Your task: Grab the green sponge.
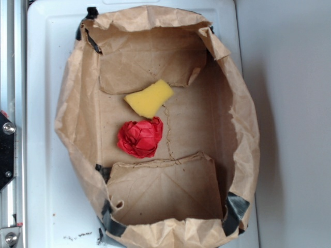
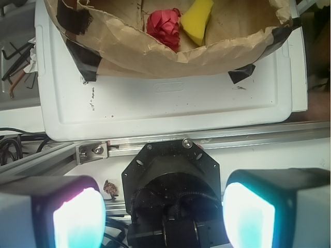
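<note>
Green sponge (image 1: 150, 98): yellow-looking foam piece lying flat on the floor of the paper bag (image 1: 72, 103), toward the middle, one edge wavy
Nearest neighbour: red paper ball (image 1: 140, 137) sits just beside the sponge, almost touching it
Bag: brown, open-topped, walls crumpled and leaning inward, corners held with black tape (image 2: 83, 57), folded flaps on the floor at both ends
Under the bag: white tray (image 2: 170, 108), resting against a metal rail (image 2: 217, 139) on the surface
Claw (image 2: 164, 212): spread wide with nothing between its two pads (image 2: 77, 219), well apart from the bag and outside its rim, seen only in the wrist view
Stage: my judgement is the reach has not begun; the sponge lies untouched
Risk, bag wall: a low approach could catch the slumped rim and drag or fold the bag over the sponge
Risk, wrong item: the ball lies so close that wide pads could close on it too, or nudge the sponge aside
Risk, grip: foam is soft and flat, so a shallow pinch may slip off
</note>
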{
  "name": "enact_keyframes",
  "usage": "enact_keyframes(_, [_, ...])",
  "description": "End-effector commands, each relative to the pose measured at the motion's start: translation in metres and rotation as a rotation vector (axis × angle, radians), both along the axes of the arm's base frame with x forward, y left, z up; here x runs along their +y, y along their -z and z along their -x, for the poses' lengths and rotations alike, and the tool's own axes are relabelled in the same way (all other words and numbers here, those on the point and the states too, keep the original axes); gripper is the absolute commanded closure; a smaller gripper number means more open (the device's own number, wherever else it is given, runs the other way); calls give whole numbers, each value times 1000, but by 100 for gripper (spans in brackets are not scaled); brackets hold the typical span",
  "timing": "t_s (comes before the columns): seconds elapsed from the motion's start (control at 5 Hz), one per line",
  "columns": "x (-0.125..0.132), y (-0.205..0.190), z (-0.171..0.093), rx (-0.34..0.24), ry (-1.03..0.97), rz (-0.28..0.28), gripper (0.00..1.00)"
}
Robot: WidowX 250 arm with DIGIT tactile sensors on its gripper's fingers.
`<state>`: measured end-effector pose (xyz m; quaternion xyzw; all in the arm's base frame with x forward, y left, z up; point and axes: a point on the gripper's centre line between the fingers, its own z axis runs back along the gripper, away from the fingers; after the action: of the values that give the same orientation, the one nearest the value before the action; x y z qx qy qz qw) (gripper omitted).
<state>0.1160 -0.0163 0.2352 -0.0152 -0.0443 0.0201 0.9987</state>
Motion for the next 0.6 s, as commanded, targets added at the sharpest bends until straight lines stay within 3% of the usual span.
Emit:
enact_keyframes(0.0, [0, 0, 0, 0, 0, 0, 0])
enact_keyframes(0.4, [4, 6, -36, -96, -49, 5, 0])
